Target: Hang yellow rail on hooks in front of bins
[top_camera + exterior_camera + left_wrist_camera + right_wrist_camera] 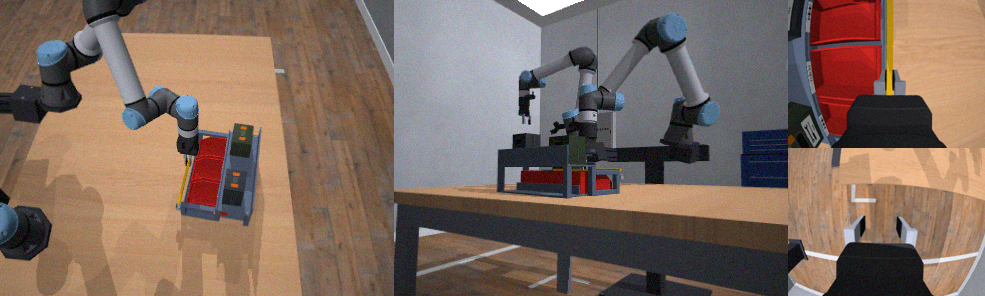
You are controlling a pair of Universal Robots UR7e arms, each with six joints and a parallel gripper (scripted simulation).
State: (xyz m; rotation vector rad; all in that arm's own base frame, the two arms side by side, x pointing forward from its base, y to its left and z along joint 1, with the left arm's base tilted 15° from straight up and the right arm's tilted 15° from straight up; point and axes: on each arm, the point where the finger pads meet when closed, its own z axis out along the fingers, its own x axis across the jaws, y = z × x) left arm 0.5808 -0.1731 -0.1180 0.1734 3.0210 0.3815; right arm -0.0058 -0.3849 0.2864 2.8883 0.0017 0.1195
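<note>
The yellow rail [184, 184] [890, 39] runs along the open front of the red bins [206, 192] [551, 177] [845, 69]. My left gripper [188, 162] [889, 76] is shut on the rail near one end. The rail's other end is at a small grey hook [178, 206]; whether it sits between the end plates is too small to tell. The other hook is hidden by my left gripper. The bins stand side by side in the shelf [200, 214] [534, 157]. My right gripper [526, 120] [880, 222] is open and empty, high up and away from the shelf.
A dark green box [242, 145] [577, 150] [801, 122] and a dark grey box [234, 192] [526, 140] stand on the shelf behind the bins. The table's edge [887, 184] and the floor show below my right gripper.
</note>
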